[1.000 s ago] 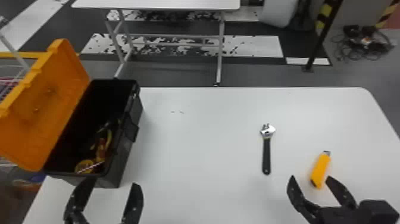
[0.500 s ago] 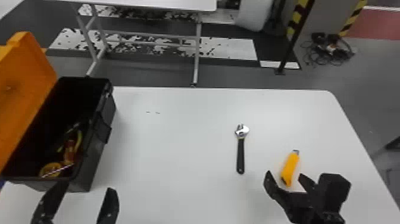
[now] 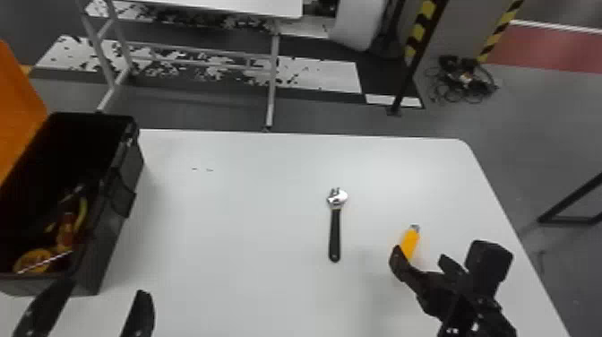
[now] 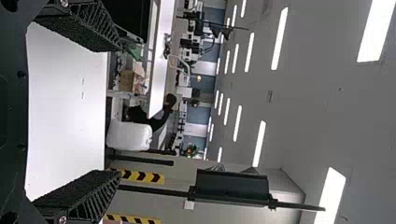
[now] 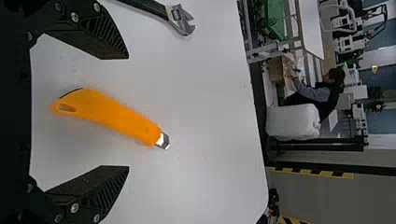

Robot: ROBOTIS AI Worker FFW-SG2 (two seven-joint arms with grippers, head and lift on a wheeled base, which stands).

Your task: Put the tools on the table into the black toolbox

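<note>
On the table (image 3: 242,233), the wrench (image 3: 335,231) lies between the toolbox (image 3: 101,251), left, and the knife (image 3: 410,243), right.

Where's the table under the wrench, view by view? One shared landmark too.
Head view: table across the lower middle, wrench on it.
Left wrist view: table between the left fingers.
Right wrist view: table under the cutter and past the right fingers.
Shared landmark: yellow-and-black striping beyond it.

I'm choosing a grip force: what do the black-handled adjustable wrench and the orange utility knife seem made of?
On the black-handled adjustable wrench, the head looks like shiny metal by its silvery glints; the dark handle could be coated metal or rubber. The orange utility knife has a smooth, evenly coloured body, likely moulded plastic; its shiny tip looks like metal.
</note>
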